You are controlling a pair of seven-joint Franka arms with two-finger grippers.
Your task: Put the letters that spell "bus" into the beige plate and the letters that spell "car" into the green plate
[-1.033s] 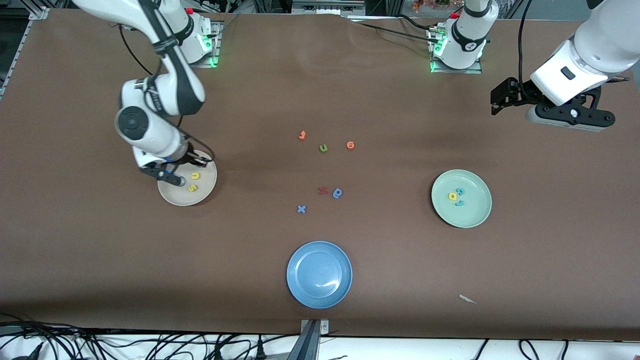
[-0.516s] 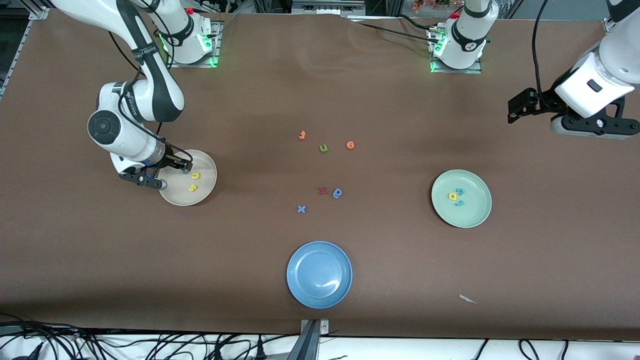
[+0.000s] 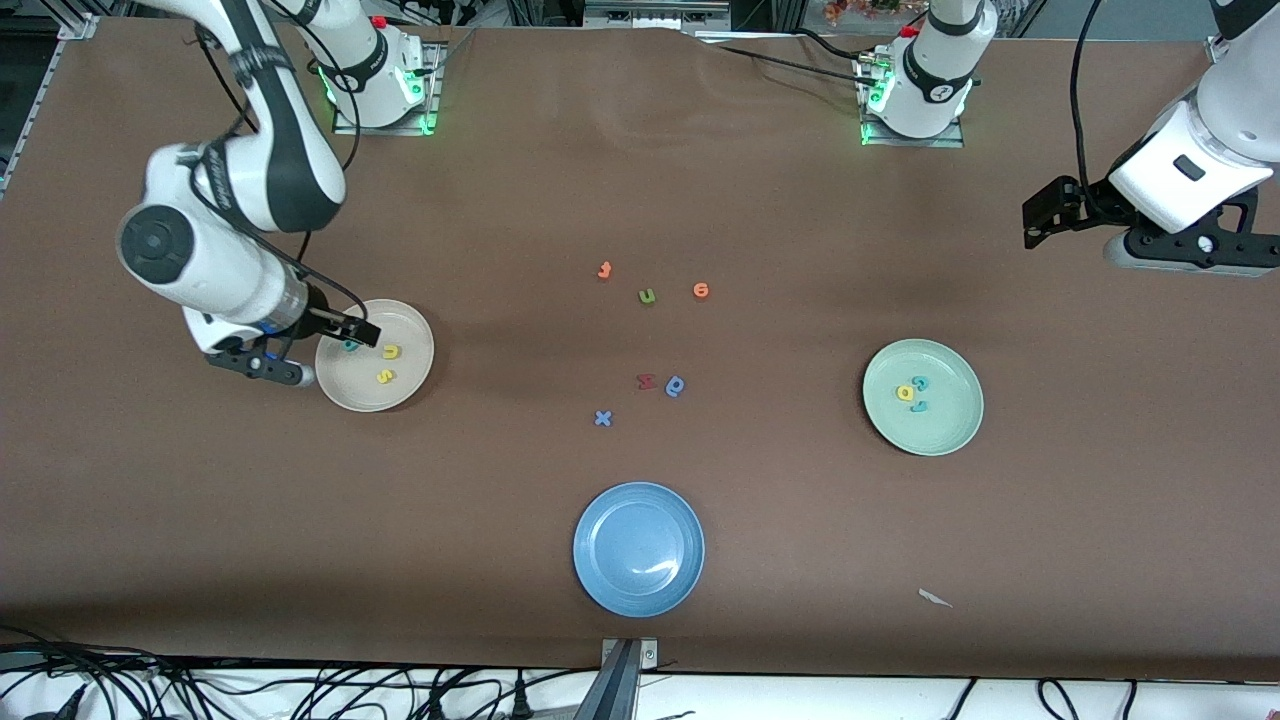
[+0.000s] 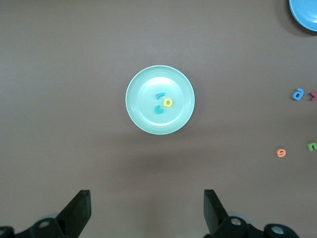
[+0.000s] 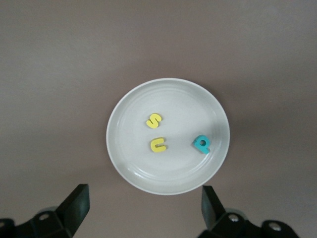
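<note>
The beige plate [image 3: 402, 386] [image 5: 173, 99] holds a teal "b" [image 3: 350, 345] [image 5: 201, 144], a yellow "u" [image 3: 391, 351] [image 5: 158, 145] and a yellow "s" [image 3: 384, 376] [image 5: 154, 120]. My right gripper [image 3: 262, 368] [image 5: 143, 210] hangs open and empty over the table just off that plate's rim, toward the right arm's end. In the green plate [image 3: 948, 430] [image 4: 143, 116] lie a teal "c" [image 3: 919, 382] [image 4: 158, 109], a yellow "a" [image 3: 905, 393] [image 4: 169, 102] and a light teal "r" [image 3: 921, 406] [image 4: 159, 95]. The left gripper [image 3: 1190, 255] [image 4: 147, 213] waits open over bare table at the left arm's end.
Loose letters lie mid-table: an orange one [image 3: 604, 270], a green "u" [image 3: 647, 296], another orange one [image 3: 701, 290], a red one [image 3: 646, 381], a darker blue one [image 3: 676, 386] and a blue "x" [image 3: 602, 418]. A blue plate [image 3: 638, 549] sits nearest the front camera, a paper scrap [image 3: 935, 598] beside it.
The right gripper has opened, left the teal "b" in the beige plate and drawn back off the plate toward its end of the table. The left arm moved slightly outward.
</note>
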